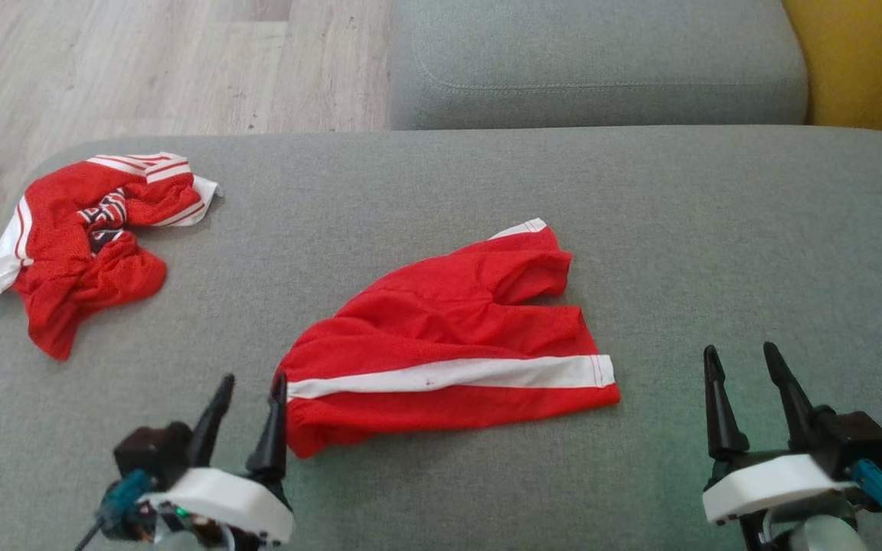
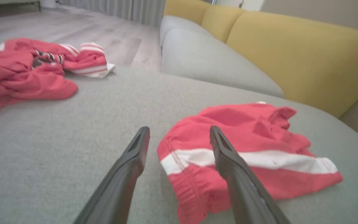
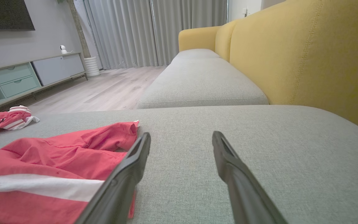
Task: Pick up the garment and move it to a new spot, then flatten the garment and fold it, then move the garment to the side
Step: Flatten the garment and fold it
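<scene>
One pair of red shorts point(image 1: 449, 337) is laid near the middle of a wide grey sofa cushion point(image 1: 640, 229), partly spread out. The nearer leg is stretched fairly flat, with a white side stripe point(image 1: 449, 373) running along its length, while the farther leg is bunched and rumpled. The gathered waistband is turned toward the robot's left and the hems toward its right.

The left gripper point(image 1: 253, 380) is seen just beside the waistband end with its fingers spread apart and nothing between them; its inner finger does not touch the cloth. The right gripper point(image 1: 740, 352) is held open as well, over bare cushion to the right of the hems and apart from them.

A crumpled red and white jersey point(image 1: 81, 245) is heaped at the far left of the same cushion, well apart from the shorts. Beyond it, a second grey cushion point(image 1: 594, 61), a yellow backrest point(image 1: 870, 61) and a pale wood floor point(image 1: 142, 69) are visible.
</scene>
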You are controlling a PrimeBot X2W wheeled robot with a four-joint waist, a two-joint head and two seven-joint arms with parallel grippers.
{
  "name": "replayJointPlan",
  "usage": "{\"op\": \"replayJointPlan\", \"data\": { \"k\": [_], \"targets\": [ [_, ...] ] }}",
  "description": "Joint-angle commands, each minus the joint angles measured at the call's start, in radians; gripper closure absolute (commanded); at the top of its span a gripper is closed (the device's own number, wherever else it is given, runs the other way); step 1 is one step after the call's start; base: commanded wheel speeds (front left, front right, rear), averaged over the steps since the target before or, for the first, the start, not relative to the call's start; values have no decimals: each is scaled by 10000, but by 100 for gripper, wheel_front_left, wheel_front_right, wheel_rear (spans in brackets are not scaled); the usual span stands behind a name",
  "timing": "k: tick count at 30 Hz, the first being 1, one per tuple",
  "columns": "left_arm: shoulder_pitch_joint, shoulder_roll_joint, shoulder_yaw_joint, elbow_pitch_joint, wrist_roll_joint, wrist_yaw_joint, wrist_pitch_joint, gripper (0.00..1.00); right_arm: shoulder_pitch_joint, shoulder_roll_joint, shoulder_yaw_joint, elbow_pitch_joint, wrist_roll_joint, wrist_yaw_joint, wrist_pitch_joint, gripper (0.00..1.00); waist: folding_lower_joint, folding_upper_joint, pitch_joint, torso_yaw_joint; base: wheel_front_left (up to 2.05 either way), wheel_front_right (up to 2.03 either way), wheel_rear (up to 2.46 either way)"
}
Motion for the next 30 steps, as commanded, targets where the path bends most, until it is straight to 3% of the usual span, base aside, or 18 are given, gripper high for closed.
{"op": "replayJointPlan", "data": {
  "k": [1, 6, 11, 20, 30],
  "targets": [
    [-574, 217, 598, -430, 66, 150, -220, 0, -233, -60, 193, -350, -111, 75, -138, 0, 0, 0, -29, 6, 0, 0, 0],
    [-612, -60, 984, -547, 308, 516, -494, 0, -270, -60, 205, -466, -123, 75, -138, 0, 0, 0, -125, 3, 0, 0, 0],
    [-370, -411, 1334, -210, 543, 607, -584, 0, -303, -60, 257, -462, -83, 75, -138, 0, 0, 0, -242, -13, 0, 0, 0],
    [337, -822, 2309, -116, 1379, 342, -599, 0, -298, -60, 393, -248, 92, 75, -138, 0, 0, 0, -377, 52, 0, 0, 0],
    [444, -1207, 2631, -30, 1972, 12, -600, 0, -375, -60, 494, 32, 82, 75, -138, 0, 0, 0, -365, 136, 0, 0, 0]
  ]
}}
